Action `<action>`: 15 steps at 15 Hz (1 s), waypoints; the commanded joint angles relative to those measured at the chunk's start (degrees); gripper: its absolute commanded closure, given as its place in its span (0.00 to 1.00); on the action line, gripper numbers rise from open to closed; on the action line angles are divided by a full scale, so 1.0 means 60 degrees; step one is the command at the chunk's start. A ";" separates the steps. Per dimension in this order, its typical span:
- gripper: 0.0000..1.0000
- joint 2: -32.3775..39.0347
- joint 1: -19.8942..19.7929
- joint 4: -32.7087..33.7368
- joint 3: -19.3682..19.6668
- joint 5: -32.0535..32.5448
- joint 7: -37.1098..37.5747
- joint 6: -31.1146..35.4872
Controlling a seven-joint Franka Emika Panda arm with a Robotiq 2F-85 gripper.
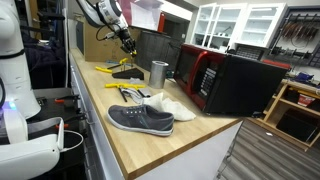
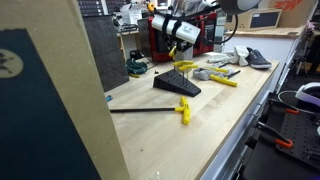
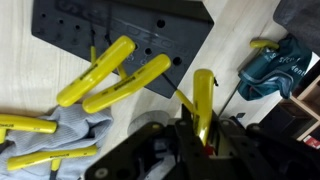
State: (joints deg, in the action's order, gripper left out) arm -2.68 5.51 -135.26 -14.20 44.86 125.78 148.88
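we see the fingers (image 3: pixel 203 140) pinching a yellow-handled tool (image 3: pixel 203 98); the black perforated tool rack (image 3: pixel 120 30) lies at eleven o'clock on the tabletop (image 3: pixel 250 25).

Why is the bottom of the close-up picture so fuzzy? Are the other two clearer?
Wrist view: the gripper sits too near the lens and blurs, while the yellow-handled tool it grips and the black rack look sharper. In an exterior view, a soft, out-of-focus cardboard panel fills the foreground.

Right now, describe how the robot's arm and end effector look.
The arm is made of white, rounded segments with darker joints. The end effector is black and blocky. No markings are legible on either.
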 commanded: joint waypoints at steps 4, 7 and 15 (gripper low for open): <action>0.96 0.0250 0.0317 0.0189 -0.0303 -0.0633 0.0722 0.0650; 0.96 0.0204 0.0504 0.0132 -0.0393 -0.1672 0.0156 0.0847; 0.96 -0.0016 0.0429 0.0335 -0.0383 0.0573 0.0680 0.0489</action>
State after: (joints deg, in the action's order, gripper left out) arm -1.98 8.70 -133.35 -16.63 42.52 124.11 150.61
